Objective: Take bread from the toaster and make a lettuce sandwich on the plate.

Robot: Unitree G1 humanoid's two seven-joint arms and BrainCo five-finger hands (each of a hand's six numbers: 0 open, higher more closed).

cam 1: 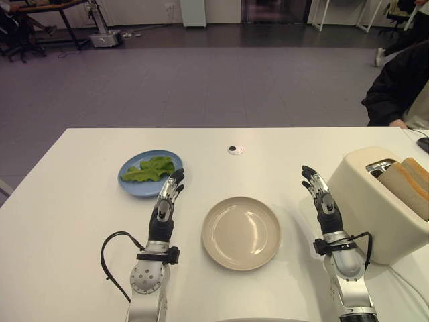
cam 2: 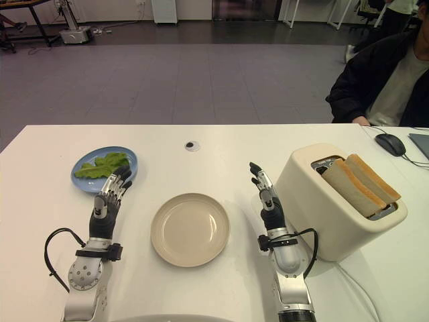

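Nearest, the beige plate (cam 1: 241, 233) sits on the white table (cam 1: 67, 221), center front, its glossy inside showing. All else is placed relative to it.

L hand (cam 1: 164, 208) is just left of the plate, held edge-up over the table, fingers straight and fully spread, gripping nothing. Its fingertips point away from the robot toward the blue plate. A black cable (cam 1: 110, 258) loops out from its wrist, further left.

R hand (cam 1: 323, 198) is right of the plate, between it and the toaster (cam 1: 362, 201), held edge-up with fingers extended and apart, holding nothing and not touching the toaster.

The cream toaster stands right of the plate at the table's right side. Two bread slices (cam 1: 409, 182) stick up out of its slots (tan crust, leaning slightly).

Beyond and left of the plate is a small blue plate (cam 1: 127, 182) with a green lettuce leaf (cam 1: 151, 168) lying on it, just past the L fingertips.

Further back, approx. straight beyond the plate, a small round grommet (cam 1: 232, 149) is set in the tabletop. Far right and back, a computer mouse (cam 2: 389, 143).
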